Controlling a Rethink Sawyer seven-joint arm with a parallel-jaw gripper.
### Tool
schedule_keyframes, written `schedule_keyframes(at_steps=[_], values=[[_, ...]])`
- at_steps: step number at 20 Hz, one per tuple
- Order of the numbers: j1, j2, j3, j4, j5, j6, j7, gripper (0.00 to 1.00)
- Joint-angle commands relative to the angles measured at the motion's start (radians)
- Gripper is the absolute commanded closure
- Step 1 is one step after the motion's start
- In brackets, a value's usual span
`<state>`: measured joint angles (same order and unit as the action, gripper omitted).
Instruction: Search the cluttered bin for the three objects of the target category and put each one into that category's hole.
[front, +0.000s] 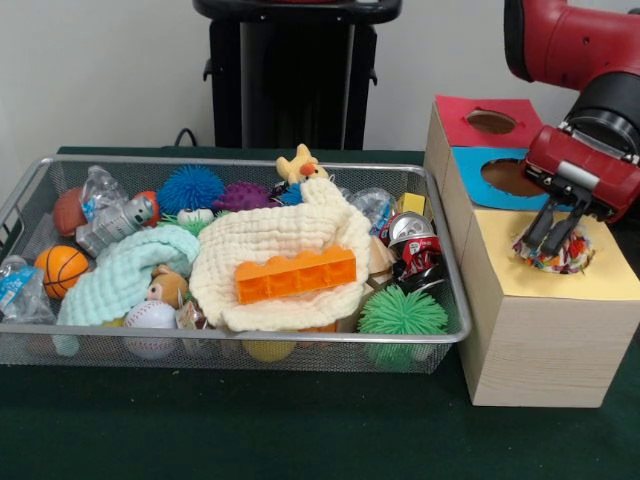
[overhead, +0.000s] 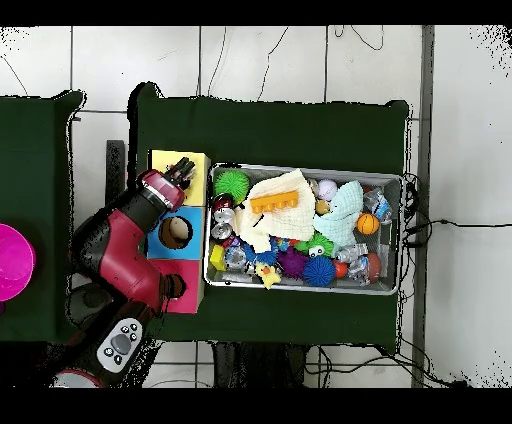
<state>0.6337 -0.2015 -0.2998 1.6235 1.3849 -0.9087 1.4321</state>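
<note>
The green desk (front: 250, 430) runs bare along the near side, with open room in front of the wire bin (front: 20, 215) and the wooden box (front: 545, 340). The box stands just beside the bin's end, nearly touching its rim. Taking the bin as landmark: at its near wall lie a baseball (front: 150, 316), a small brown plush animal (front: 166, 287) and a green spiky ball (front: 402, 312) in the near corner next to the box. In the middle a cream cloth (front: 275, 250) is heaped over other things, with an orange toy brick (front: 296, 275) lying on top of it. A pale mint cloth (front: 130, 270) sprawls beside it, and a small basketball (front: 61, 268) sits by the end away from the box. A crushed red can (front: 415, 245) rests against the wall nearest the box. Toward the far wall are a blue spiky ball (front: 190, 187), a purple spiky ball (front: 245, 196), a yellow duck toy (front: 300, 165) and crumpled plastic bottles (front: 105, 215). The heap fills the bin almost to the rim, leaving little free space inside.

On the box, the near panel is yellow, then blue (front: 480, 165), then red (front: 480, 120), each with a hole. The tool (front: 556, 235) hangs over the yellow panel's hole (front: 555, 255), its fingers close together around a multicoloured speckled ball (front: 560, 258) sitting at the hole's mouth. The space above the box is otherwise clear.
</note>
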Motion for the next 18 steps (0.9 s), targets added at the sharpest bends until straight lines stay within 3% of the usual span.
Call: schedule_keyframes(at_steps=[1, 18], values=[[-0.004, 0.048, 0.139, -0.059, 0.079, -0.08, 0.124, 1.0], [0.007, 0.047, 0.153, -0.086, 0.139, -0.1, 0.083, 1.0]])
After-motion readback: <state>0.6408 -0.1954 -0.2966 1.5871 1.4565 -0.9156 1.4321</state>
